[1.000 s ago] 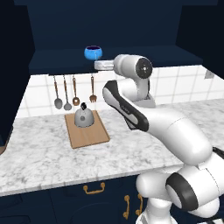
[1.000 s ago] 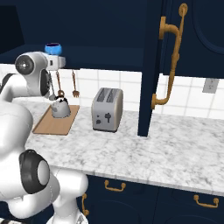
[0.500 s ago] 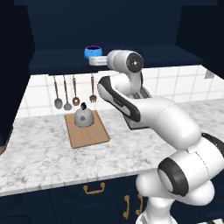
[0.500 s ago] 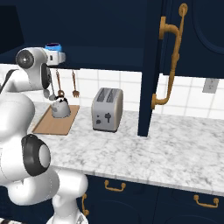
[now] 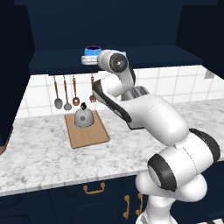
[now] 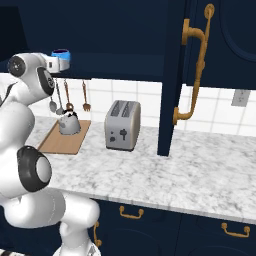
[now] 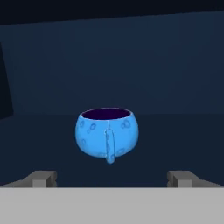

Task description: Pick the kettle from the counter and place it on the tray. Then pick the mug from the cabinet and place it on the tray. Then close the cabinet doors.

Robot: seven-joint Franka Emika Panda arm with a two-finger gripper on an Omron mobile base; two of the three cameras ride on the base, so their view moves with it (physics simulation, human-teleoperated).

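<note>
Mug (image 7: 108,132) upright on cabinet shelf (image 7: 175,131), dead ahead of the gripper (image 7: 109,178), handle facing it. Fingers (image 7: 41,178) spread wide, empty, probably short of contact. Kettle (image 5: 83,117) sits on tray (image 5: 94,136).

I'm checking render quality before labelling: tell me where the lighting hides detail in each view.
Hand view: the mug is bright and sharp, the cabinet behind it dim and featureless. Left base view: the cabinet interior is near black, the counter evenly lit. Right base view: the toaster is crisp, with no glare.
</note>
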